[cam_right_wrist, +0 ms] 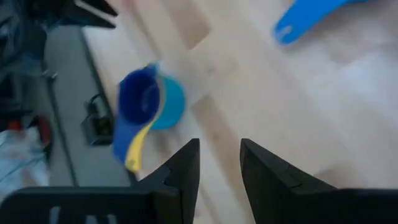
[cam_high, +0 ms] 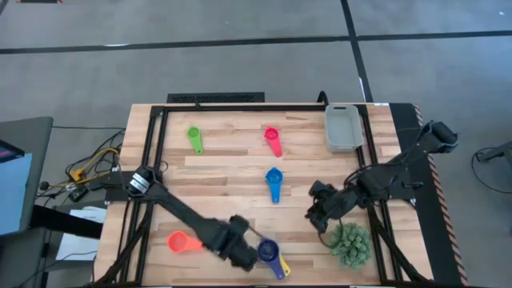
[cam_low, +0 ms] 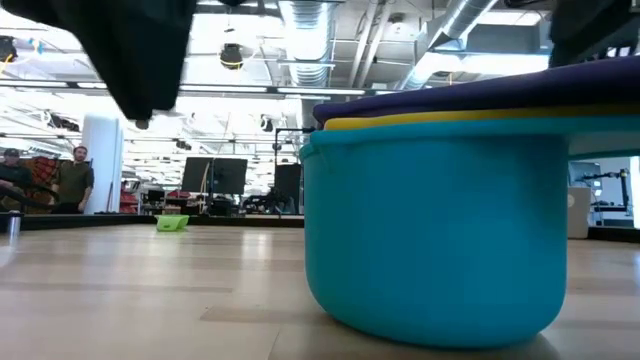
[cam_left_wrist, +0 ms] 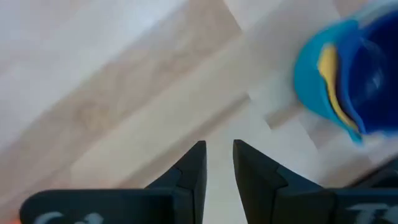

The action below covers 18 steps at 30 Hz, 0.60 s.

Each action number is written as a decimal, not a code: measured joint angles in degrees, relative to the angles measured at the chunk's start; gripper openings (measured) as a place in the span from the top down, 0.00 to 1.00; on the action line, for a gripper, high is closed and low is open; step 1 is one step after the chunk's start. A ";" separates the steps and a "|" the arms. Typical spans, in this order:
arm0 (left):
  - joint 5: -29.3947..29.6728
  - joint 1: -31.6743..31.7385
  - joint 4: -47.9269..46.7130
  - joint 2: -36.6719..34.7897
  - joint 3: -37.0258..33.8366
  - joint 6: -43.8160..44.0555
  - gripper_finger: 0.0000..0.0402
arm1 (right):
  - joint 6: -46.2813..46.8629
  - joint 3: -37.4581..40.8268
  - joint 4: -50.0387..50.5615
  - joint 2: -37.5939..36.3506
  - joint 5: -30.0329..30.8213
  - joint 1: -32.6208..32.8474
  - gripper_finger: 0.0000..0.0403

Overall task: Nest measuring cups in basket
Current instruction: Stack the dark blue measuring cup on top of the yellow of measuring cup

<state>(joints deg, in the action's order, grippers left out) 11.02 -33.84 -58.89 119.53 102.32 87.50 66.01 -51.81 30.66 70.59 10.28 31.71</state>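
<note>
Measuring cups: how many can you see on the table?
7: green, pink-red, blue, orange lie apart; navy, yellow and light blue sit stacked together at the near edge.

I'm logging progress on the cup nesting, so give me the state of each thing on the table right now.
Basket: empty, at the table's far right.
Stack: navy in yellow in light blue, upright at the near edge.
Green cup: loose.
Pink-red cup: loose.
Blue cup: loose.
Orange cup: loose.
Left hand: beside the stack, fingers slightly apart, empty.
Right hand: near the plant, empty.
</note>
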 joint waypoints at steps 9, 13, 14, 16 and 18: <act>12.23 -9.93 10.32 0.87 0.02 3.66 0.83 | 0.47 -4.84 -3.03 11.33 -2.73 2.19 0.66; 14.39 -11.63 15.19 3.88 0.02 2.10 0.83 | -0.92 -7.76 -1.72 16.59 -4.96 2.86 0.67; 14.54 -11.62 16.41 4.79 0.02 1.82 0.83 | -1.59 -8.65 -2.03 17.90 -6.01 2.86 0.68; 14.54 -11.50 19.80 6.62 0.02 0.42 0.83 | -3.47 -10.63 -2.56 20.52 -7.38 3.42 0.68; 14.25 -11.04 22.88 8.19 0.02 -1.29 0.83 | -6.00 -12.82 -2.41 23.09 -7.88 4.02 0.68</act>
<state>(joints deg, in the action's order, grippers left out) 25.27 -44.88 -36.02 127.72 102.35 86.21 60.01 -64.63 28.25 93.68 2.40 35.74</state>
